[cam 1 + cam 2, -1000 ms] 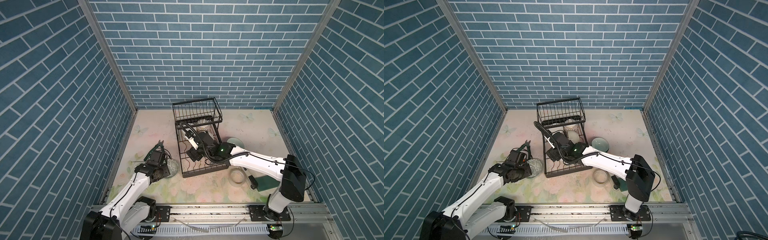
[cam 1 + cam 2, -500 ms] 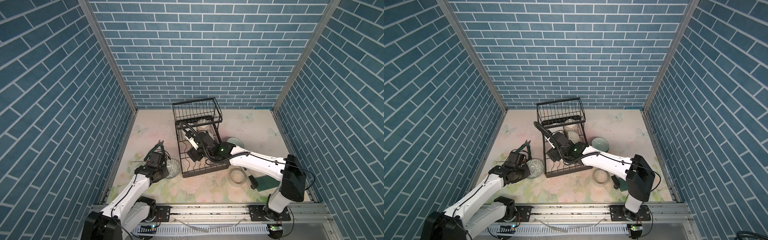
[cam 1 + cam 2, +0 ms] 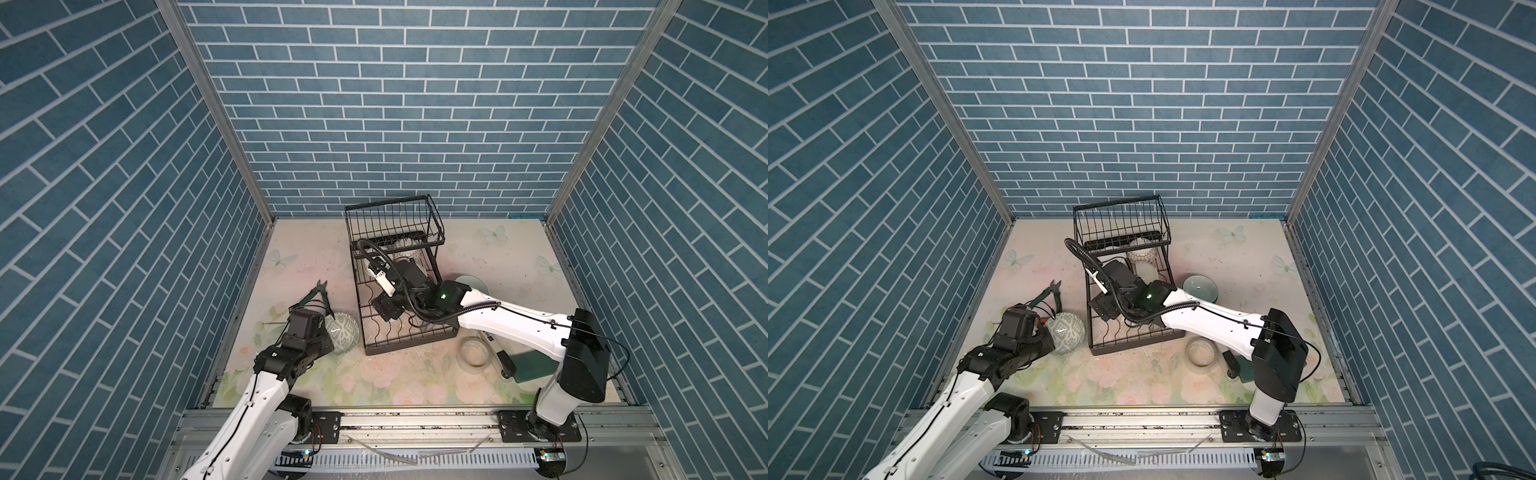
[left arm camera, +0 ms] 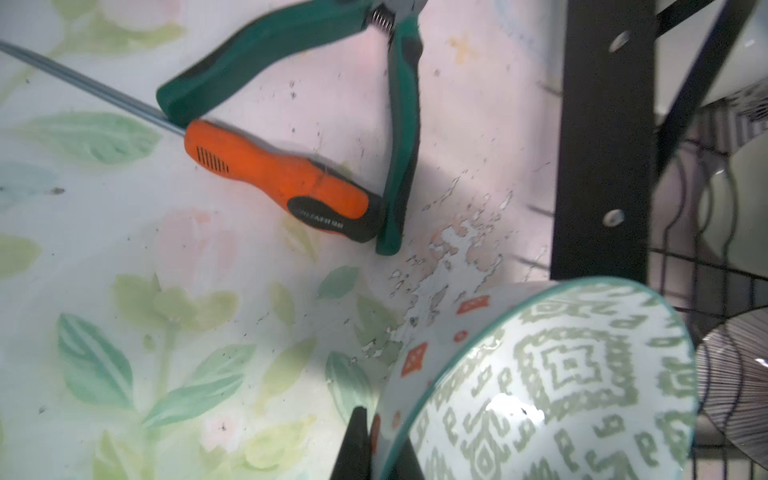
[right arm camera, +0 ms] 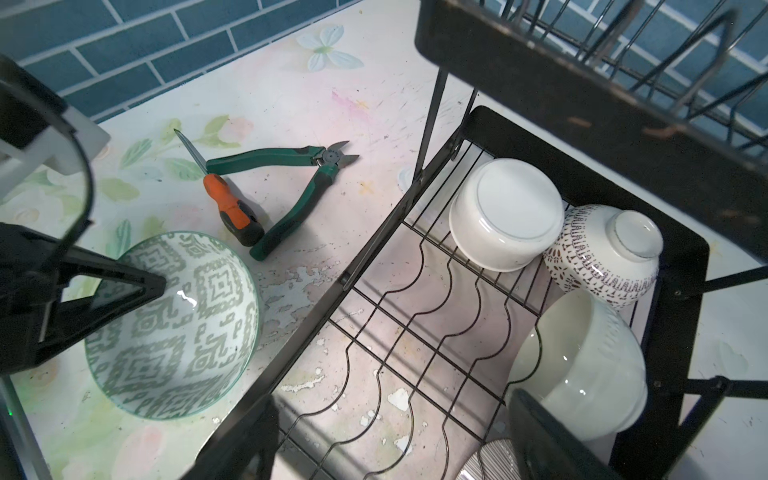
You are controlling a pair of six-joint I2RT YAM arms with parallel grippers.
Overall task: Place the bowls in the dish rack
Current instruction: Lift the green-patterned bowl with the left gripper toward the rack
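Several ceramic bowls (image 5: 505, 214): inside black wire dish rack (image 5: 681, 270).
Left gripper (image 4: 384, 451): clamped on green-patterned round bowl (image 4: 561, 386) — at its rim.
Right gripper (image 5: 395, 449): jaws apart — over rack.

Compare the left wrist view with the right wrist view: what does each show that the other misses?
Only the left wrist view shows the orange diamonds on the patterned bowl's outer wall and the left hand pinching its rim from both sides. Only the right wrist view shows the dish rack's upper basket, the brick wall, and, whole, the upturned white bowl, brown-patterned bowl and cream bowl. Both show that patterned bowl, the orange screwdriver, green cutters and the rack's lower tray.
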